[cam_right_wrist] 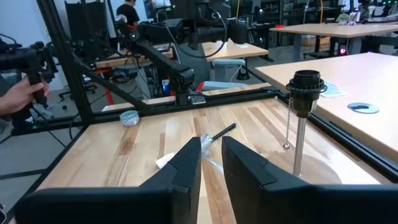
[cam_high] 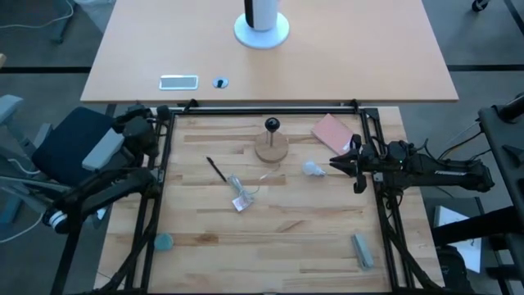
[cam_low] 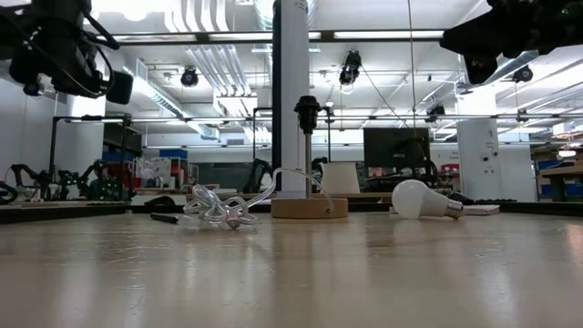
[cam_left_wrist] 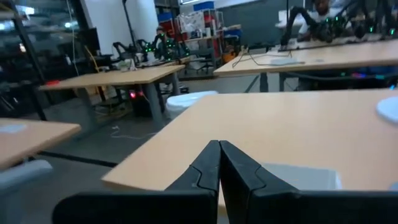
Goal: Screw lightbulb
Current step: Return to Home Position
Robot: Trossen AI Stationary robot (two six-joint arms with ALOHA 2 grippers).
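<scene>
A pale wooden table [cam_high: 270, 246] inside a black frame is seen from above, with a lighter desk beyond its far edge. The lightbulb [cam_high: 311, 169] is laid flat on the boards, to the right of the lamp [cam_high: 271, 146] and apart from its wooden base, so it is not seated in the socket [cam_right_wrist: 306, 82], whose mouth is empty and turned upward.

In the low view the bulb's long axis is seen to run across the table. The white globe is turned toward the lamp, and the silvery screw base is pointed toward the right arm's side.

The right gripper [cam_right_wrist: 211, 152] is held raised above the table, just right of the bulb in the high view. Its fingers are parted by a narrow gap and nothing is held between them. The left gripper [cam_left_wrist: 219, 152] is parked at the far left corner, well away, with its fingers pressed together.

The bulb is therefore judged to be within far easier reach of the right arm. It would have to be tipped upright, base downward, before any threading.
</scene>
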